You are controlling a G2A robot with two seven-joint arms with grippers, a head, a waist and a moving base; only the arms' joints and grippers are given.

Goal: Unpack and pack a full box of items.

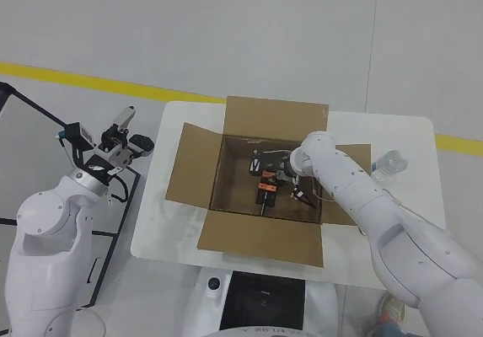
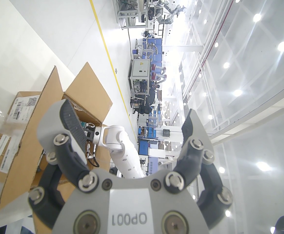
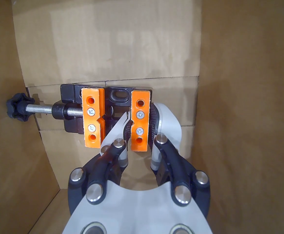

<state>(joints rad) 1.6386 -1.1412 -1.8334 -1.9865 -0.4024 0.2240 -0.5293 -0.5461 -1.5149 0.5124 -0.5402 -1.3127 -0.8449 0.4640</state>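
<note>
**A:** Where do we reckon we are? Big to small: the table [image 1: 410,135], the box [image 1: 275,114] flaps-out around the middle of it and leaning toward the left edge, and a bottle [image 1: 389,163] out by the right edge.

**B:** We'd call it the unpack half, at the lift-out step. The vise [image 1: 265,187] sits on the box floor, roughly mid-box.

**A:** And the right gripper [image 3: 140,114]?

**B:** Down inside the box, narrowed right in and pinching the vise. Its fingers [image 3: 156,116] sit either side of one orange plate [image 3: 140,132]. One is slipped into the gap between the two plates, the other is against the back. Looks like contact on both sides, so we'd say it has hold.

**A:** Next move?

**B:** Our guess is a straight lift clear of the box walls, then across to bare table. The vise looks heavy and it's gripped off-centre, so we'd expect it to want to tip toward the screw side.

**A:** Left gripper [image 2: 127,108]?

**B:** Off past the table's left edge, spread wide, nothing in it.
</note>
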